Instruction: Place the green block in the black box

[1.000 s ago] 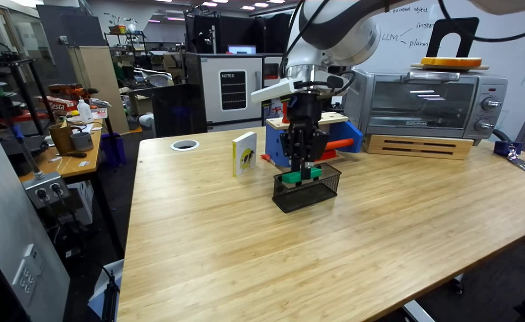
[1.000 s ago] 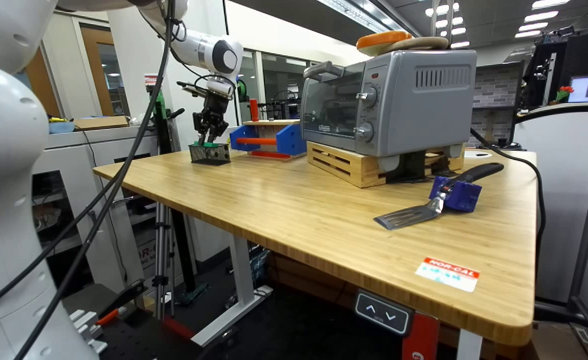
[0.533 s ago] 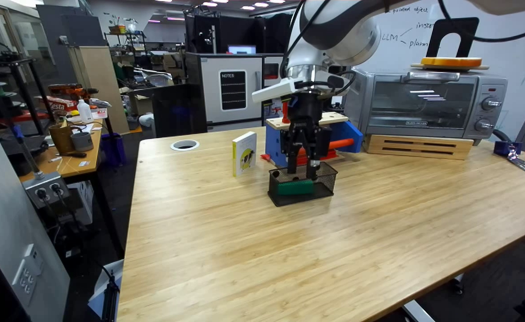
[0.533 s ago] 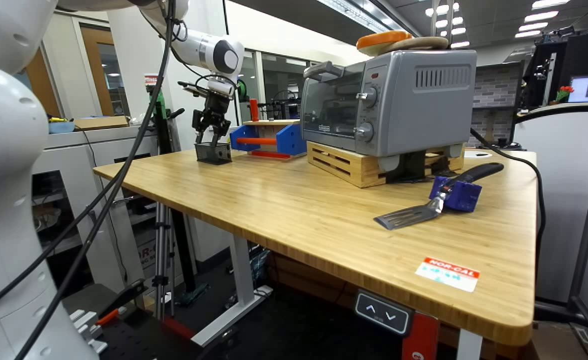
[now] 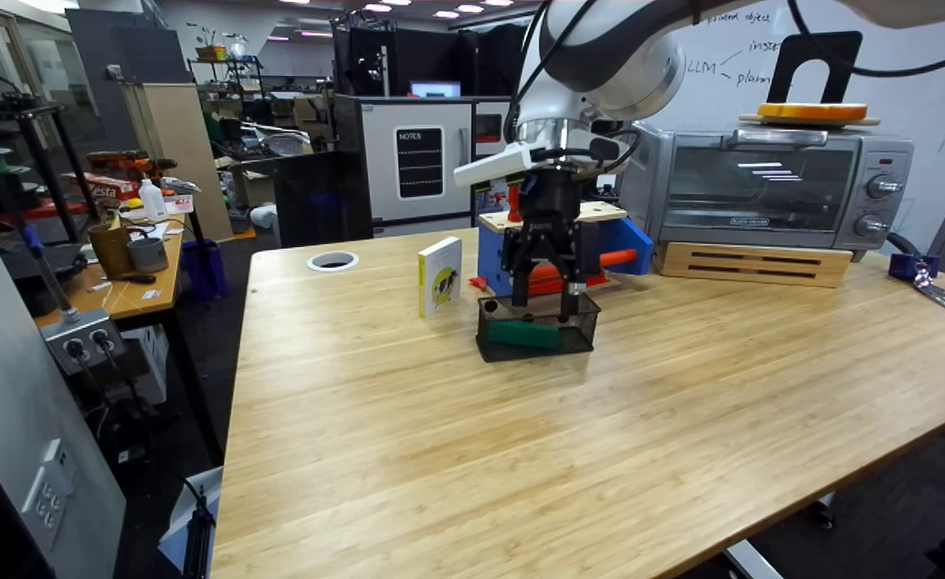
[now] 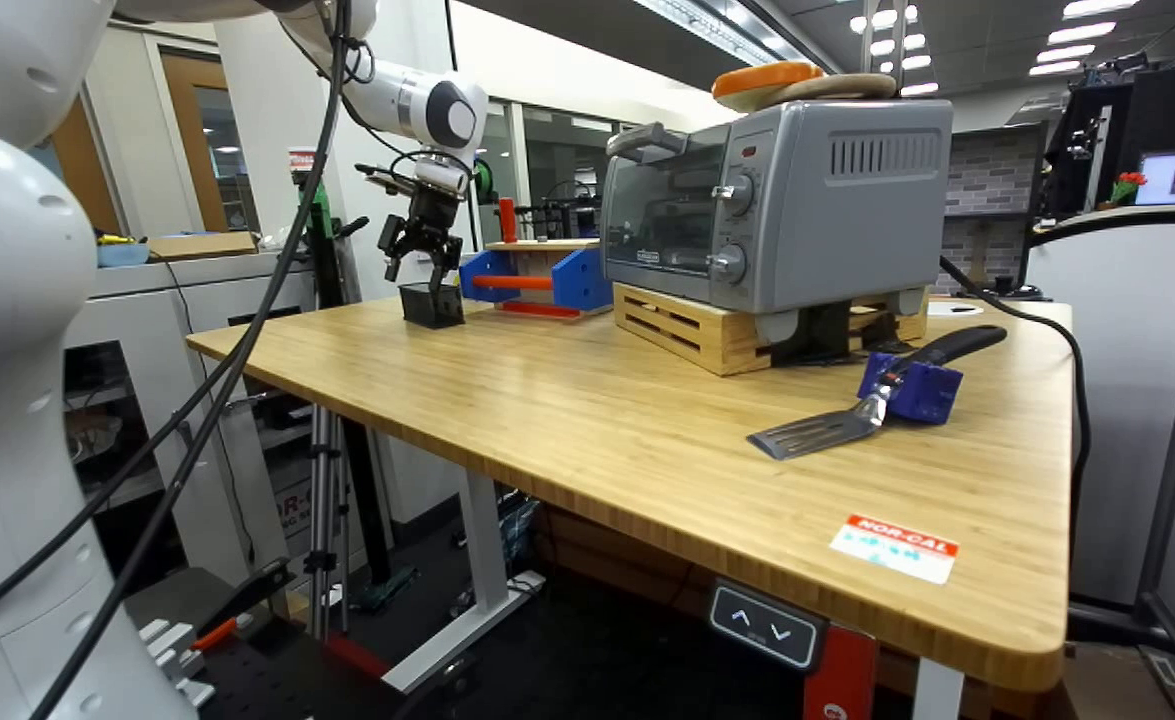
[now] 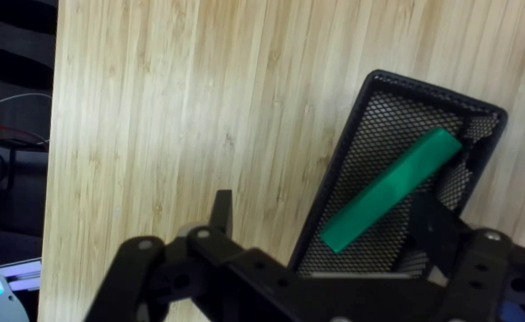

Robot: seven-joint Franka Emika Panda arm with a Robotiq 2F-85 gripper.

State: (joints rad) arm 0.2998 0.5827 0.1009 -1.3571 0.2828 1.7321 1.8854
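The green block [image 7: 389, 190] lies diagonally on the floor of the black box [image 7: 441, 91], a mesh basket with an open top. In an exterior view the green block [image 5: 523, 334] shows through the mesh of the box [image 5: 581, 336]; from the opposite camera the box [image 6: 433, 310] hides it. My gripper [image 7: 325, 200] is spread wide with nothing between its fingers, and it is apart from the block. One finger [image 7: 438, 228] is over or inside the box, while the opposite finger stands outside its long side. Both exterior views show the gripper [image 5: 544, 308] [image 6: 414, 281] low at the box.
Close behind the box stands a blue structure [image 5: 496, 261] with red and orange bars. A white and yellow book [image 5: 440, 276] stands upright beside it. A toaster oven [image 5: 753, 189] on a wooden stand [image 5: 753, 265] and a spatula [image 6: 847, 425] are farther along the table.
The gripper has opened and let go of the green block, which dropped from rim height to the box floor. The box has shifted slightly, leftward in one exterior picture and rightward in its counterpart.
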